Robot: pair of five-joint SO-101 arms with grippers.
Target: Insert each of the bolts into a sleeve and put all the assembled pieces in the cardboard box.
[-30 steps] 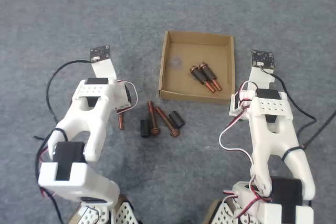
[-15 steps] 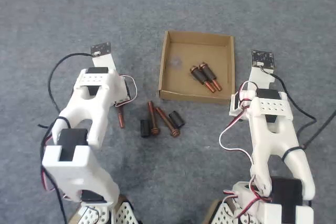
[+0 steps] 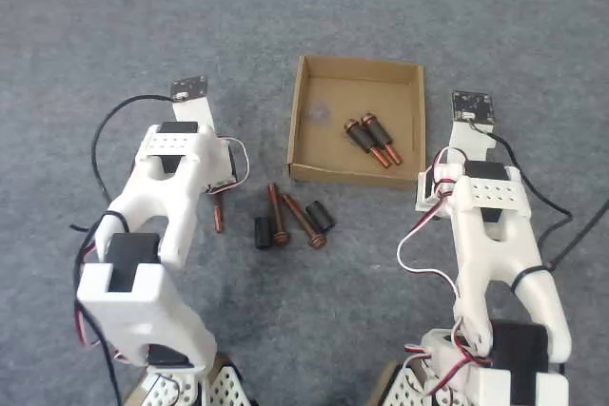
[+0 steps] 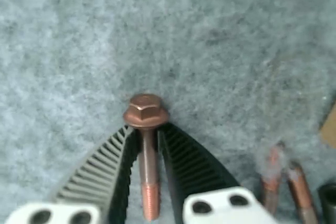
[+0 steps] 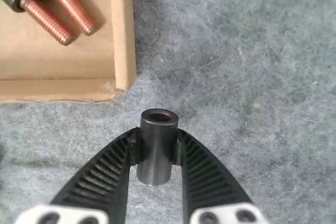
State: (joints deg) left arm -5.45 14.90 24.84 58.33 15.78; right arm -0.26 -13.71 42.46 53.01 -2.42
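A copper bolt [image 4: 147,150] lies between the fingers of my left gripper [image 4: 146,129], which is shut on its shaft, hex head just past the tips. In the high view this bolt [image 3: 219,216] pokes out below the left gripper [image 3: 220,195], left of the loose parts. My right gripper [image 5: 157,137] is shut on an upright black sleeve [image 5: 156,148], just off the cardboard box's corner [image 5: 122,35]. The cardboard box [image 3: 304,111] holds two assembled pieces [image 3: 372,142]. Two bolts [image 3: 277,213] [image 3: 304,222] and two sleeves [image 3: 262,232] [image 3: 320,216] lie on the carpet.
Grey carpet covers the whole table. The loose bolts and sleeves lie between the two arms, just in front of the box. The right arm [image 3: 485,202] stands beside the box's near right corner. Cables trail beside both arms.
The left arm has hardly moved, with its gripper staying over the bolt. The right arm has hardly moved.
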